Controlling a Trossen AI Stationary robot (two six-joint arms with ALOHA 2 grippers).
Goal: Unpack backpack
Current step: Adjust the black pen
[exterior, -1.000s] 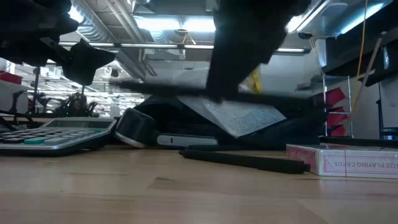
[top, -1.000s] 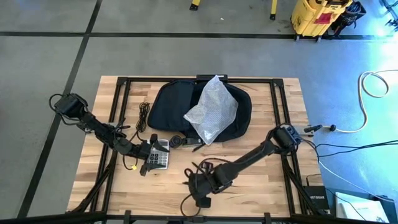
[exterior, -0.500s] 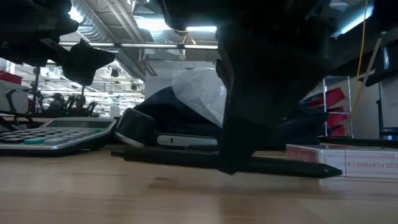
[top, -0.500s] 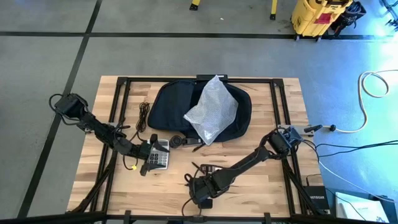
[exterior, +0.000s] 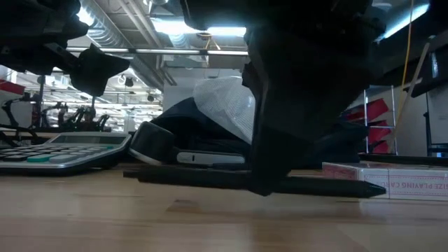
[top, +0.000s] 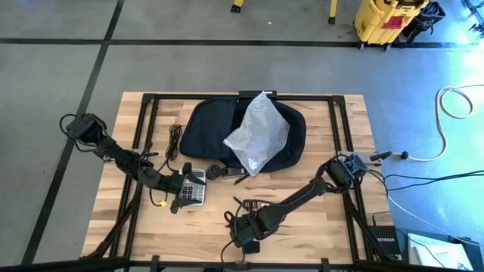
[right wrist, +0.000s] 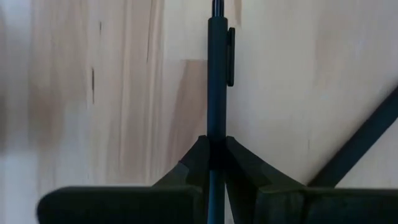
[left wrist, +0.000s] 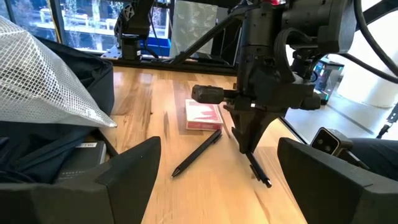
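"PLAYING CARDS" on card box (exterior: 392, 186)

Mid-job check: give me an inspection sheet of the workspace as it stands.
Surface: wooden table, bare at the front.
Job's things: backpack at the back, mesh bag lying on it.
Clutter: calculator, card box, loose pen.
Grippers: right gripper shut on a black pen low over the front of the table; left gripper open, by the calculator.
Cables: black cord left of the backpack.
Surroundings: yellow bin on the floor.
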